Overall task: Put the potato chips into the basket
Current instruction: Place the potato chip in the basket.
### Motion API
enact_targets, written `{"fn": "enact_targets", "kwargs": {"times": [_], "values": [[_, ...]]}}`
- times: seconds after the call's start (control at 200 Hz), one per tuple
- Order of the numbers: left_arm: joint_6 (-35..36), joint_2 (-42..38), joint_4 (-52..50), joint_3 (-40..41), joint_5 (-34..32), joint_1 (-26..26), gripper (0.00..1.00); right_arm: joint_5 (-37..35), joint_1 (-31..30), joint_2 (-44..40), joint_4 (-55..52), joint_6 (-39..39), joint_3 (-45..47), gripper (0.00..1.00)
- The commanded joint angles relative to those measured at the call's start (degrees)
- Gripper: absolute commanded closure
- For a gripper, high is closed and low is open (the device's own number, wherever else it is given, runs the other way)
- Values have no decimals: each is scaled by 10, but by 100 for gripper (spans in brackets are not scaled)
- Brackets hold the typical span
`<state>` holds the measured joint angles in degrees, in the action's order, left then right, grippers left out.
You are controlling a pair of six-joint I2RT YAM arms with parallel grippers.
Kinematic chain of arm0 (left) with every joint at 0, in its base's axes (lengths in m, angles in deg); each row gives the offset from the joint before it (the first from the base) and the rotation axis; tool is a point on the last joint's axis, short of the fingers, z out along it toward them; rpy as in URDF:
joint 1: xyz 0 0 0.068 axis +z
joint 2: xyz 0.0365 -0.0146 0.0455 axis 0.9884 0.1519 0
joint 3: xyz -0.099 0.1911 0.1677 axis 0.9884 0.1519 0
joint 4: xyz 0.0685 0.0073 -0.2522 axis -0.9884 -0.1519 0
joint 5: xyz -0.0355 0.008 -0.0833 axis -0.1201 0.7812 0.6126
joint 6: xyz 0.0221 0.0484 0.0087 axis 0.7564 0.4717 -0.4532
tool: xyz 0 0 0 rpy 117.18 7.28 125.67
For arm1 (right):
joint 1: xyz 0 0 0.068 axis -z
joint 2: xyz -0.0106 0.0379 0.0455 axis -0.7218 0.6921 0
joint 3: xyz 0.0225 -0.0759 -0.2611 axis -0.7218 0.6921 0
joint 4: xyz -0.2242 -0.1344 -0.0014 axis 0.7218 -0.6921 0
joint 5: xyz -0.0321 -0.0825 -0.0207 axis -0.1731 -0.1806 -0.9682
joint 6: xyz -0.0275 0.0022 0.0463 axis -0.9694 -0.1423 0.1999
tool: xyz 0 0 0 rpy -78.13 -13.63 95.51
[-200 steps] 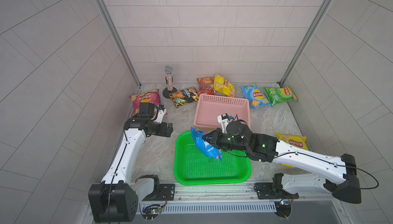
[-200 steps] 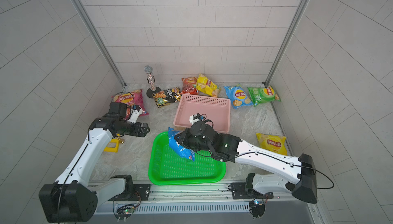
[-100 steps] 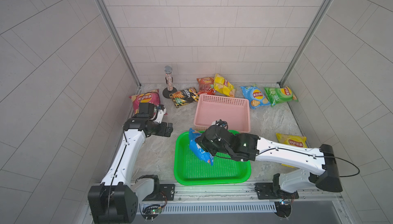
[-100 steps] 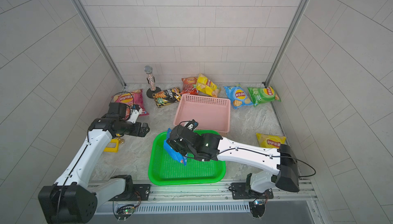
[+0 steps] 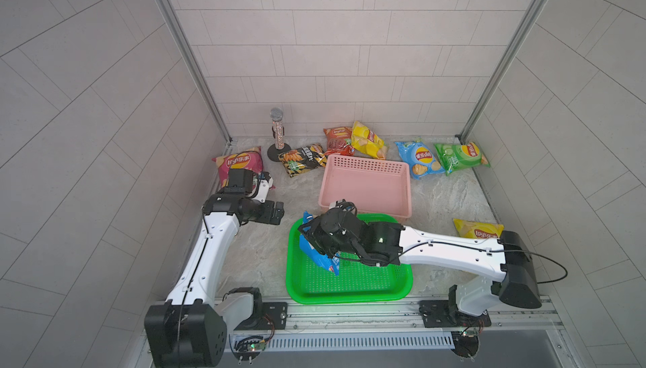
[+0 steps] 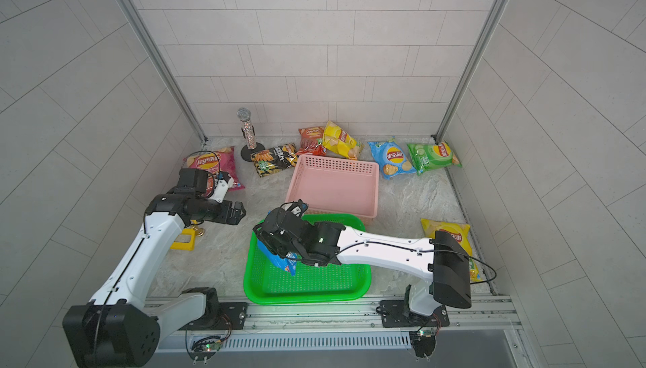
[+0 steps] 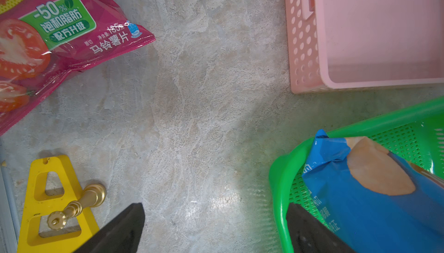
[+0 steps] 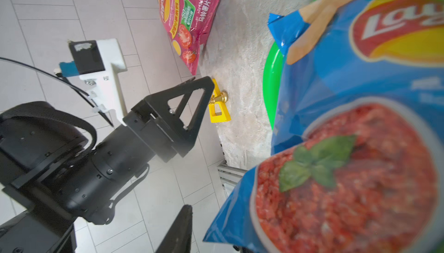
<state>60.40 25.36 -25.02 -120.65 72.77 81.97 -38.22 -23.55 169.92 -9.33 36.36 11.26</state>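
A blue potato chips bag [image 5: 323, 261] [image 6: 285, 263] leans in the left part of the green basket [image 5: 349, 298] [image 6: 304, 298], its top corner poking over the rim [image 7: 374, 203]. My right gripper [image 5: 311, 243] [image 6: 271, 243] is right over it. In the right wrist view one finger [image 8: 182, 227] stands apart from the bag [image 8: 336, 95]; the other finger is hidden behind it. My left gripper [image 5: 279, 210] [image 7: 215, 207] hangs open over bare table left of the basket. More bags lie at the back: magenta [image 5: 239, 165], black [image 5: 302, 160], red [image 5: 337, 140], yellow [image 5: 368, 144], blue [image 5: 421, 158], green [image 5: 459, 156].
A pink basket [image 5: 367, 163] stands behind the green one, touching it. Another yellow bag [image 5: 477, 231] lies near the right wall. A glittery microphone [image 5: 278, 135] stands at the back left. A yellow frame with a brass knob [image 6: 185, 240] [image 7: 48, 203] lies under my left arm.
My right arm swung left and lowered the blue bag into the green basket, and its jaws have come apart from the bag. The left arm has not moved.
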Motion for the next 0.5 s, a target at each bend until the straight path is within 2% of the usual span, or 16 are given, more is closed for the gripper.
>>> {"fn": "enact_targets", "kwargs": {"times": [0.0,0.13,0.27,0.37,0.495], "values": [[-2,-8,0,8,-2,-1,0,9,-2,-1,32,-37,-17,54],[-2,-10,0,8,-1,-1,0,18,-2,-10,41,-80,-30,44],[-2,-10,0,9,-2,-2,0,14,0,-26,37,-144,-44,42],[-2,-11,0,9,-3,-1,0,21,9,-35,22,-185,-60,35],[-2,-12,0,10,-3,-2,0,58,17,-36,9,-255,-88,36]]}}
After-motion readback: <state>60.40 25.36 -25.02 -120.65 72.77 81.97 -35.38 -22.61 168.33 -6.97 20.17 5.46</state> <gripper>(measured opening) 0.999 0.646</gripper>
